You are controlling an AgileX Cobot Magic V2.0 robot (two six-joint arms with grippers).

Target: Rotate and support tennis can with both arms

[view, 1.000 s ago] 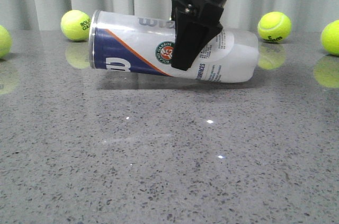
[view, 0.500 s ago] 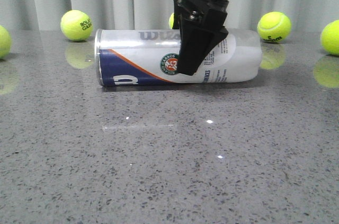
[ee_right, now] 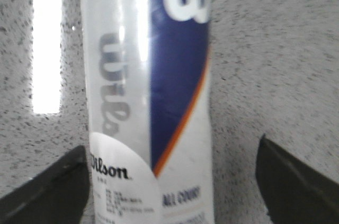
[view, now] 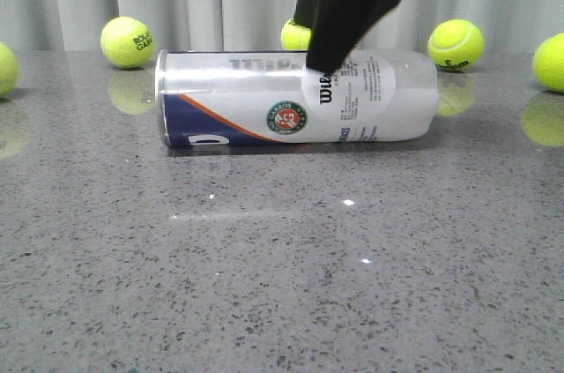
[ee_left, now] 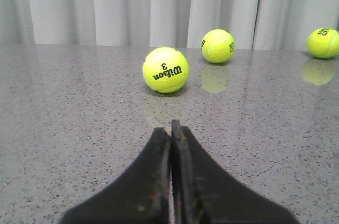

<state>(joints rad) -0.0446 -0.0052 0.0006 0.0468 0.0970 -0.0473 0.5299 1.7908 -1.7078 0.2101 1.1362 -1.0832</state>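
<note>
**Tennis Can Lying Flat, Right Gripper Released Above It**

**Front view.** The tall clear plastic tennis can with its white, navy-blue and orange label is seen lying on its side on the grey speckled stone table, its long axis running left to right. The metal rim is turned to the left and the ridged base to the right. The can is supported by the table alone along its length. The black angular right gripper is positioned above the can's right-of-centre portion, and its tip is seen in front of the upper edge of the label. Contact with the can cannot be confirmed from this view. Yellow-green tennis balls are placed along the far edge of the table, well apart from the can.

**Left wrist view.** The black fingers of the left gripper are pressed together with nothing between them. A yellow-green ball marked "Wilson 3" lies on the table beyond the fingertips. The can is not shown here, so the left arm is judged not yet to be engaged in support.

**Right wrist view.** The can is viewed from above, lying between the two spread fingers, with table visible on both sides. The jaws are released and wider than the can, a stance judged suitable for a fresh grasp.
</note>
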